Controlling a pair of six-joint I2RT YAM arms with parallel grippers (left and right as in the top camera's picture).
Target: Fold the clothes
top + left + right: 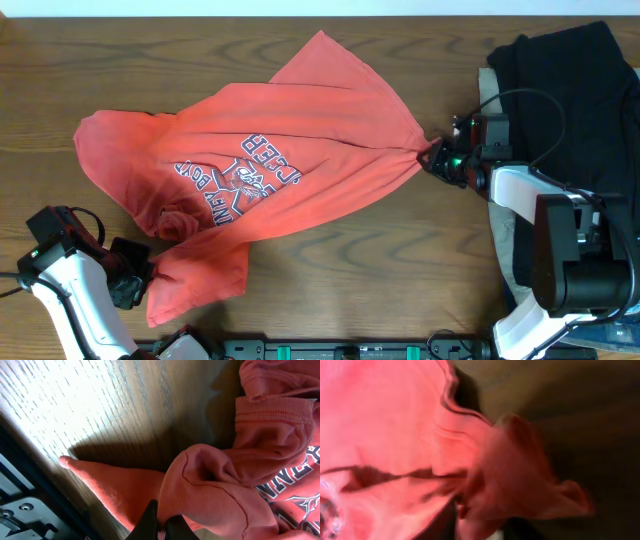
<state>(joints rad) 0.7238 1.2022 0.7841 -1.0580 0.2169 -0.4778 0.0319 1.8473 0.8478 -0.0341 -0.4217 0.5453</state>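
We see the orange-red T-shirt (290, 150) lying crumpled on the bench (380, 280). Our left claw (135, 285) pinches its near left corner, and our right claw (435, 158) pinches the cloth at its right edge.

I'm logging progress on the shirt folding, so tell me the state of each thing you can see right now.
Orange-red T-shirt: unfolded, rumpled, print facing up, gripped at two spots.
Left gripper: shut on the shirt's near-left fabric.
Right gripper: shut on the shirt's right edge, cloth drawn to a point.
Black garment: bunched at the right, partly beneath the right arm.
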